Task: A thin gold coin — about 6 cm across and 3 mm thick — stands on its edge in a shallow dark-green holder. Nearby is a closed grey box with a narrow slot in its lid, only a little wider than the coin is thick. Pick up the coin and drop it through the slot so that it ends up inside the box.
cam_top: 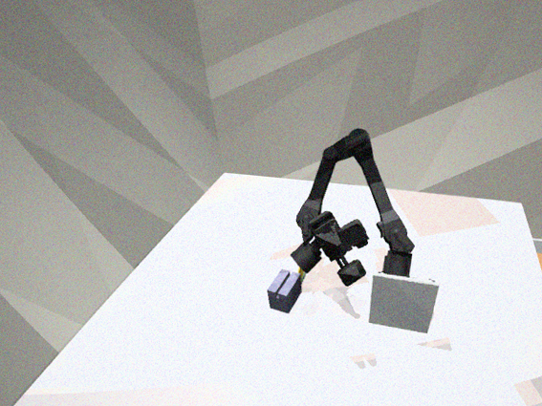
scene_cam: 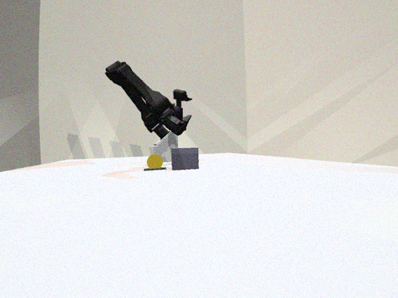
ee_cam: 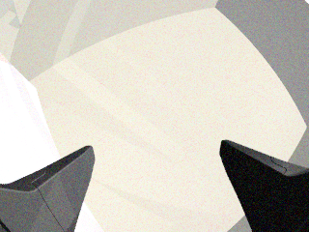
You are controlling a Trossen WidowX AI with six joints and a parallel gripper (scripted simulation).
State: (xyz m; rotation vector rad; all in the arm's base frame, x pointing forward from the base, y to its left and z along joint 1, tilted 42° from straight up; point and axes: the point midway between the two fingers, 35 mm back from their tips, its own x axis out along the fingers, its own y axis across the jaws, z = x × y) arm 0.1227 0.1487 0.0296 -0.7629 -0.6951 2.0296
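Gold in colour, the coin (scene_cam: pixel 154 161) stands upright on its edge in the thin dark-green holder (scene_cam: pixel 154 169) on the white table (scene_cam: pixel 220 234). Just beside it, to the right in the exterior view, sits the grey box (scene_cam: pixel 184 158); the top view shows the narrow slot (cam_top: pixel 282 285) running across its lid, with a sliver of the coin (cam_top: pixel 301 270) visible at the box's far edge. The black arm (cam_top: pixel 363 179) rises from a grey block (cam_top: pixel 402 302) and folds over, carrying the gripper (scene_cam: pixel 180 118) raised above the coin and box, touching neither. The wrist view shows both fingers spread wide apart, with only wall and table between them; the claw holds nothing.
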